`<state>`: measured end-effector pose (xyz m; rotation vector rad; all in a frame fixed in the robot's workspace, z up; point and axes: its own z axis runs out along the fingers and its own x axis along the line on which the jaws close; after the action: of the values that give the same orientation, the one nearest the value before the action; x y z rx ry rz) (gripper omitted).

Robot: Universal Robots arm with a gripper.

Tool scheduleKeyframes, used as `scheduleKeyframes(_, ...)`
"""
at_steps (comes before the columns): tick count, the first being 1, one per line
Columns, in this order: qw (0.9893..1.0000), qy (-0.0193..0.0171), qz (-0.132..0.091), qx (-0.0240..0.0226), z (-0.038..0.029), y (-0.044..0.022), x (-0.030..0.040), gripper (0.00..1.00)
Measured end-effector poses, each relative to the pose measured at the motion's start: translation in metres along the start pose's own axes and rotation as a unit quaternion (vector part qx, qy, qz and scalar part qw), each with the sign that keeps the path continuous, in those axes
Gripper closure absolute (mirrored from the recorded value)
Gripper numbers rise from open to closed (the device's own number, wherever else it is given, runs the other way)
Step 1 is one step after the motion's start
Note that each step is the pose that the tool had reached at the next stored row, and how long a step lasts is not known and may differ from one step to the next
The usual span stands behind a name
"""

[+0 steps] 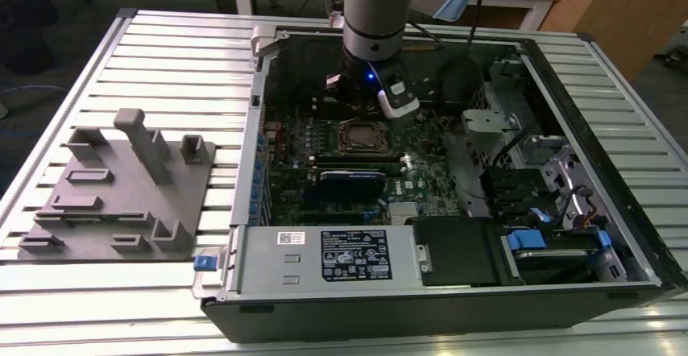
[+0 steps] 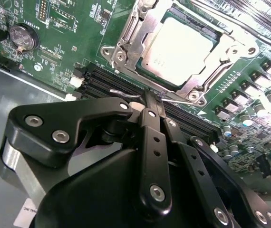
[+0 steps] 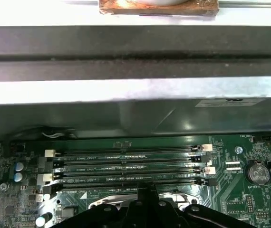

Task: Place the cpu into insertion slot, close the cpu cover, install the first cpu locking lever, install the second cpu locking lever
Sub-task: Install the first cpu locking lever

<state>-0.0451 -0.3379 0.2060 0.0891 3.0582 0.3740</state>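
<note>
The cpu (image 2: 176, 47), a dull silver square, lies in the insertion slot (image 1: 360, 136) on the green motherboard. The cpu cover (image 2: 131, 45), a silver frame, lies flat around it. My gripper (image 2: 153, 97) is shut, its black fingers pressed together. The tips sit at the socket's edge, between it and the memory slots. A thin silver locking lever (image 2: 123, 92) runs along that edge right beside the tips; I cannot tell whether they touch it. In the first wrist view the gripper (image 3: 147, 189) tips meet just above the socket rim. In the exterior view the gripper (image 1: 363, 102) hangs over the socket.
Long black memory slots (image 3: 126, 166) run beside the socket, with the case wall (image 3: 135, 66) beyond them. A coin battery (image 2: 22, 37) sits on the board. The power supply (image 1: 322, 255) and drive bays (image 1: 537, 211) fill the case's near side. A grey fixture (image 1: 118, 187) stands outside the case.
</note>
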Motion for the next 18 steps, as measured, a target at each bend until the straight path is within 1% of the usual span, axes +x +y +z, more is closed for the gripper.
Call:
scheduleKeyframes(4, 0.9999, -0.0035, 0.015, 0.001, 0.0008, 0.0008, -0.0004, 0.9)
scheduleKeyframes(7, 0.9998, -0.0054, 0.021, 0.0018, 0.0016, 0.0027, -0.0004, 0.9)
scheduleKeyframes(8, 0.9997, -0.0059, 0.023, 0.0027, 0.002, 0.0039, -0.0002, 0.9)
scheduleKeyframes(10, 0.9996, -0.0069, 0.025, 0.0063, 0.0027, 0.0064, -0.0001, 0.9)
scheduleKeyframes(13, 0.9995, -0.0083, 0.027, 0.0141, 0.0036, 0.0087, 0.0001, 0.9)
scheduleKeyframes(15, 0.9994, -0.0087, 0.028, 0.0155, 0.004, 0.0092, 0.0001, 0.9)
scheduleKeyframes(18, 0.9994, -0.0089, 0.029, 0.016, 0.0043, 0.0094, 0.0002, 0.9)
